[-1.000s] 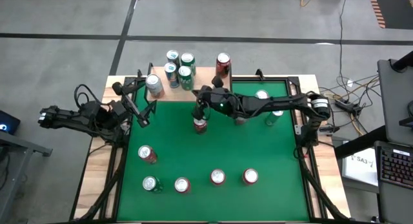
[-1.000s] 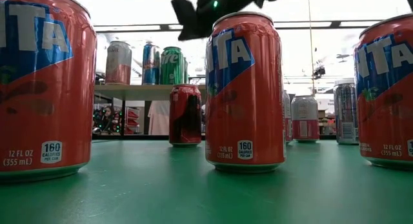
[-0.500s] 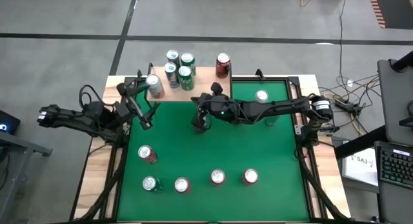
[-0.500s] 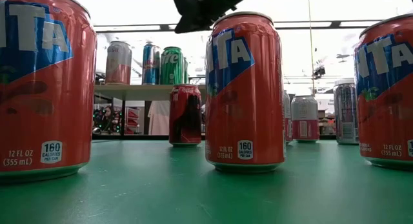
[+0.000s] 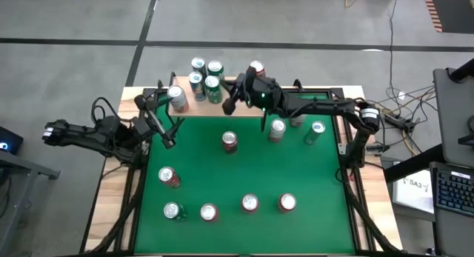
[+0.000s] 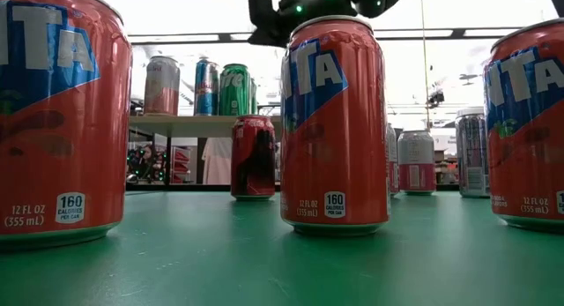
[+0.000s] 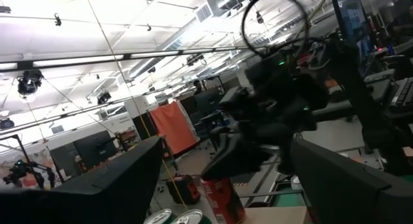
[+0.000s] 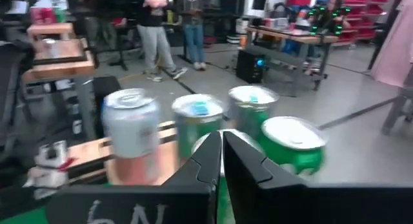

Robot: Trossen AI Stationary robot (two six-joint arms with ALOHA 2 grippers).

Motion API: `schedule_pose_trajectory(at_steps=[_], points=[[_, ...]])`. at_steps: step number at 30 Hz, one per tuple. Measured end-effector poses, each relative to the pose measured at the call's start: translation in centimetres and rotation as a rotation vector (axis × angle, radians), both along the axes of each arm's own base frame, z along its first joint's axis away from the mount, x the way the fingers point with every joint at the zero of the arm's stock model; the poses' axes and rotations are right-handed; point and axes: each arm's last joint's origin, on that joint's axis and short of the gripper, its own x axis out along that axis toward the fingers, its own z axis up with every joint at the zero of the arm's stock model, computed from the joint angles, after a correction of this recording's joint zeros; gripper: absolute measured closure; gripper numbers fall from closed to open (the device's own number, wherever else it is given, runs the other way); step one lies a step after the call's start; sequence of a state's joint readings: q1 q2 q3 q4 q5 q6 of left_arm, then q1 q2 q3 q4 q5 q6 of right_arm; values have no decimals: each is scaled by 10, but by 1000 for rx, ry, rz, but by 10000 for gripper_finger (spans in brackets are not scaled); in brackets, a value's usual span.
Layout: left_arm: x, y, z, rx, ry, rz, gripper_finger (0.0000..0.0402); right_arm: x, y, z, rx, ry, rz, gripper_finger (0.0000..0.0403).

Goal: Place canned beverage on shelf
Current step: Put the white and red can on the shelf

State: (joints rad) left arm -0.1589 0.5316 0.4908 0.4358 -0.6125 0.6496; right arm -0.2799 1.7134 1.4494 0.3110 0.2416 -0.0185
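The shelf (image 5: 191,107), a light-wood board, stands at the table's far left. On it stand green cans (image 5: 213,84), a silver can (image 5: 176,98) and a red can (image 5: 256,69). My right gripper (image 5: 229,103) hangs shut and empty above the shelf's front edge. In the right wrist view its fingers (image 8: 219,156) point level at the shelf's cans (image 8: 197,124). A dark red can (image 5: 229,141) stands upright on the green table, nearer than that gripper. My left gripper (image 5: 169,132) waits open at the table's left edge.
Two silver cans (image 5: 277,128) (image 5: 316,129) stand on the table's far right. A row of red and green cans (image 5: 249,204) lines the near side, with another red can (image 5: 169,176) at the left. People stand in the room beyond the shelf (image 8: 161,30).
My right gripper, shut throughout, has left the spot over the dark red can at the table's middle. It has risen and swung toward the far edge, to the shelf's front, tipping slightly up to level. The dark red can stands where it was.
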Motion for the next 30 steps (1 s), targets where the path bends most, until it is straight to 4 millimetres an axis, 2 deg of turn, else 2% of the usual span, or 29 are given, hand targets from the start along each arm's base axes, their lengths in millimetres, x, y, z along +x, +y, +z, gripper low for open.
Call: schedule_pose_trajectory(at_steps=[4, 25, 30], points=[[0, 0, 0, 12, 7, 5, 76, -3, -10, 2, 3, -21, 14, 394], [0, 0, 1, 17, -4, 6, 76, 2, -14, -3, -92, -10, 51, 394], [1, 0, 1, 17, -5, 6, 76, 10, -17, -12, -111, -31, 47, 394]])
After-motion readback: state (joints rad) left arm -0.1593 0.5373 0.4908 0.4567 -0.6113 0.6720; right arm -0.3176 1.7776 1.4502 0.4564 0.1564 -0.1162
